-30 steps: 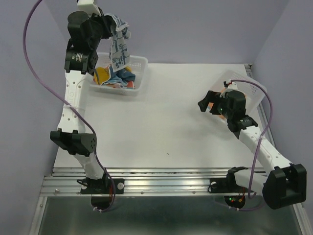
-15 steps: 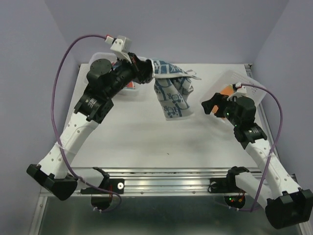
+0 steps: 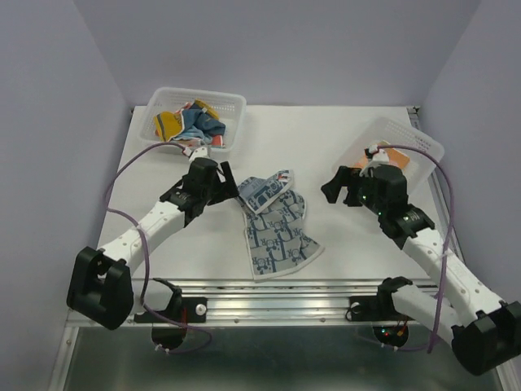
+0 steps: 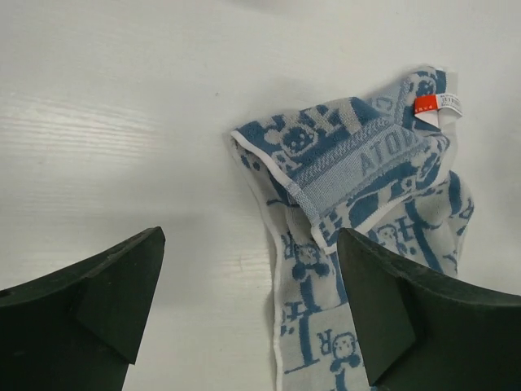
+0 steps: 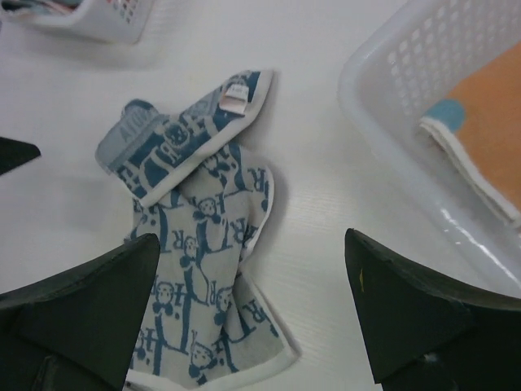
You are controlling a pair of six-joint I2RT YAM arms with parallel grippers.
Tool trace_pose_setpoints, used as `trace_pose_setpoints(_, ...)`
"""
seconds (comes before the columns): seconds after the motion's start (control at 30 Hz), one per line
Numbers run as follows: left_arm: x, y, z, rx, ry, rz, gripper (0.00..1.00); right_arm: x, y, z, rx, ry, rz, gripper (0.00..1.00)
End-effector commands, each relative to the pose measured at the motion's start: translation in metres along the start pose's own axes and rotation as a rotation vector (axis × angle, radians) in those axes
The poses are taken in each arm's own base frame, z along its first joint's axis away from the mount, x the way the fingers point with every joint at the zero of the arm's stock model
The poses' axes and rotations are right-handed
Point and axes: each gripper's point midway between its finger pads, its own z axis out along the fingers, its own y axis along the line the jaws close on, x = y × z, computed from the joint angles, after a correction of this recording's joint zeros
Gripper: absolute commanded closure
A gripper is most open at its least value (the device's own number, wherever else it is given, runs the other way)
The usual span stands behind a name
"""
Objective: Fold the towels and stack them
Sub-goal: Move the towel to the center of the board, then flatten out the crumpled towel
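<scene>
White tabletop fills the floor of a booth, closed in at the back and on both sides by plain lavender walls. A ribbed aluminium rail runs along the near edge, where the arm bases are bolted. The surface is matte, with a faint grain in the left wrist view, and soft shadows lie under the arms. A white-and-blue printed towel lies on the table near the middle, closer to the near edge, rumpled rather than flat. Its far end is folded over into a pointed flap, and a small red tag shows at one corner. The left gripper sits low just beside the towel's far left corner, jaws spread wide with nothing between them; its wrist view shows the towel partly between and beyond the fingers. The right gripper hangs to the right of the towel, apart from it, likewise spread and empty. In its wrist view the towel lies below. At the far left corner a white lattice basket holds crumpled towels in orange, blue and navy. A second basket at the right edge holds an orange towel, folded flat. Purple cables loop from both arms.
</scene>
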Motion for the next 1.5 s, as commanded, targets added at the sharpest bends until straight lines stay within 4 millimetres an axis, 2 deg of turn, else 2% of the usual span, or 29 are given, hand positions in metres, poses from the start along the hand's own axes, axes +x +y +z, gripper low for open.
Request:
trace_pose_setpoints(0.0, -0.033, 0.002, -0.031, 0.004, -0.149, -0.114, 0.01, 0.044, 0.014, 0.017, 0.051, 0.118, -0.061, 0.00)
trace_pose_setpoints(0.03, -0.028, 0.004, -0.037, 0.018, -0.155, -0.137, 0.01, 0.059, 0.032, 0.019, 0.030, 0.155, -0.089, 0.00)
trace_pose_setpoints(0.07, -0.024, 0.005, -0.038, 0.025, -0.148, -0.146, 0.01, 0.072, 0.024, 0.026, 0.105, 0.183, -0.112, 0.00)
trace_pose_setpoints(0.1, -0.015, 0.002, -0.039, 0.053, -0.119, -0.146, 0.01, 0.084, 0.031, 0.026, 0.107, 0.213, -0.137, 0.00)
trace_pose_setpoints(0.17, 0.011, 0.003, -0.037, 0.082, -0.050, -0.132, 0.01, 0.090, 0.024, 0.024, 0.186, 0.238, -0.126, 0.00)
trace_pose_setpoints(0.2, 0.036, 0.004, -0.035, 0.106, 0.024, -0.121, 0.01, 0.097, 0.024, 0.023, 0.199, 0.259, -0.128, 0.00)
trace_pose_setpoints(0.23, 0.054, -0.005, -0.038, 0.151, 0.084, -0.109, 0.01, 0.104, 0.016, 0.017, 0.234, 0.280, -0.109, 0.00)
trace_pose_setpoints(0.3, 0.088, -0.002, -0.038, 0.164, 0.164, -0.103, 0.01, 0.115, 0.013, 0.009, 0.251, 0.307, -0.090, 0.00)
trace_pose_setpoints(0.37, 0.109, -0.010, -0.044, 0.201, 0.219, -0.117, 0.01, 0.135, 0.001, -0.002, 0.271, 0.363, -0.086, 0.00)
trace_pose_setpoints(0.47, 0.143, -0.023, -0.060, 0.265, 0.302, -0.098, 0.01, 0.164, -0.004, -0.013, 0.251, 0.452, -0.075, 0.01)
trace_pose_setpoints(0.53, 0.159, -0.030, -0.070, 0.302, 0.339, -0.086, 0.01, 0.177, -0.002, -0.014, 0.224, 0.495, -0.080, 0.06)
trace_pose_setpoints(0.7, 0.188, -0.046, -0.093, 0.367, 0.435, -0.092, 0.01, 0.196, -0.003, -0.014, 0.223, 0.571, -0.117, 0.30)
trace_pose_setpoints(0.77, 0.207, -0.050, -0.105, 0.393, 0.512, -0.068, 0.01, 0.203, -0.008, -0.014, 0.242, 0.595, -0.132, 0.32)
trace_pose_setpoints(0.9, 0.223, -0.044, -0.114, 0.338, 0.578, -0.049, 0.01, 0.212, -0.013, -0.012, 0.249, 0.608, -0.138, 0.38)
trace_pose_setpoints(1.13, 0.245, -0.039, -0.115, 0.283, 0.643, -0.049, 0.01, 0.230, -0.018, -0.008, 0.248, 0.644, -0.140, 0.40)
trace_pose_setpoints(1.23, 0.253, -0.034, -0.111, 0.240, 0.658, -0.065, 0.03, 0.233, -0.021, -0.006, 0.256, 0.643, -0.145, 0.48)
trace_pose_setpoints(1.27, 0.251, -0.034, -0.108, 0.220, 0.640, -0.077, 0.05, 0.233, -0.021, -0.004, 0.251, 0.637, -0.144, 0.55)
trace_pose_setpoints(1.47, 0.253, -0.030, -0.096, 0.154, 0.608, -0.096, 0.13, 0.241, -0.019, -0.002, 0.233, 0.637, -0.120, 0.66)
